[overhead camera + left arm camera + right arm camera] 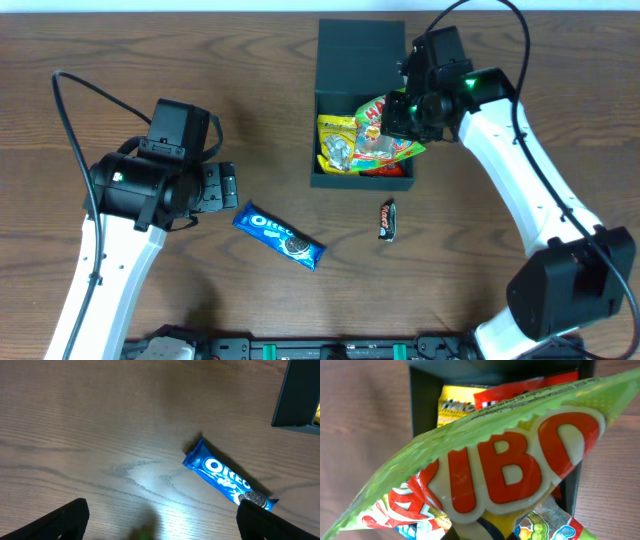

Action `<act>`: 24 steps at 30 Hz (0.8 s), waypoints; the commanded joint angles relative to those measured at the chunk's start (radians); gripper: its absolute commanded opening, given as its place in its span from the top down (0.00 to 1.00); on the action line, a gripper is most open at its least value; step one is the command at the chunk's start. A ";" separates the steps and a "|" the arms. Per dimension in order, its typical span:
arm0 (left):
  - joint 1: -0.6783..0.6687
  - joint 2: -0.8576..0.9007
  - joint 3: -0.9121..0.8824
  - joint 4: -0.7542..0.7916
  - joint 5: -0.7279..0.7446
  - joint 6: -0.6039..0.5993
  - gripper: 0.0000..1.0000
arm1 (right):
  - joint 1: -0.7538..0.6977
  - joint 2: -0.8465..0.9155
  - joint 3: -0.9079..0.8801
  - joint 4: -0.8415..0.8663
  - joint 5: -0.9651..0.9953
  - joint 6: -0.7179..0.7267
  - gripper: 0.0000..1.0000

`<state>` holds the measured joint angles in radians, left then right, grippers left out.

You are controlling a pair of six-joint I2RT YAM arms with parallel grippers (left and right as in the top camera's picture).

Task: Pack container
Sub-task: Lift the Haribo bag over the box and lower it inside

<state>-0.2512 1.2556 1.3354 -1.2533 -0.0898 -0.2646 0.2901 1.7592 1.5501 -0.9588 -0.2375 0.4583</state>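
The right gripper (407,112) is pressed together on the top edge of a green Haribo bag (388,140), which hangs tilted over the right half of the container (362,183). That dark box sits at the far middle of the table (150,50), its lid (360,55) folded back away from the robot. A yellow packet (335,135) and a red packet (520,394) already lie inside. The step in hand looks like lowering the bag in. Doing it well probably means shifting it a little left and down so its lower corner clears the right wall, then letting go only once it rests on the packets. In the right wrist view the bag spans nearly the whole opening, so the walls leave little slack, and its right corner seems to overhang the rim. Outside the box the table offers room to move. A small dark bar (387,220) lies just in front and an Oreo packet (280,236) lies further left. The left gripper (226,187), spread wide and empty, hovers beside that packet, well apart from the right arm.
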 commanded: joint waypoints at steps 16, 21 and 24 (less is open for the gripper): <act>0.004 -0.006 0.001 -0.003 -0.017 0.006 0.05 | 0.057 0.119 -0.002 0.006 0.107 0.170 0.99; 0.004 -0.006 0.001 -0.003 -0.018 0.006 0.05 | 0.057 0.179 -0.002 0.007 0.111 0.169 0.98; 0.004 -0.006 0.001 -0.003 -0.018 0.006 0.05 | 0.057 0.208 -0.002 0.010 0.111 0.169 0.98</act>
<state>-0.2512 1.2556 1.3354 -1.2533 -0.0898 -0.2646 0.3401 1.9419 1.5490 -0.9489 -0.1368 0.6109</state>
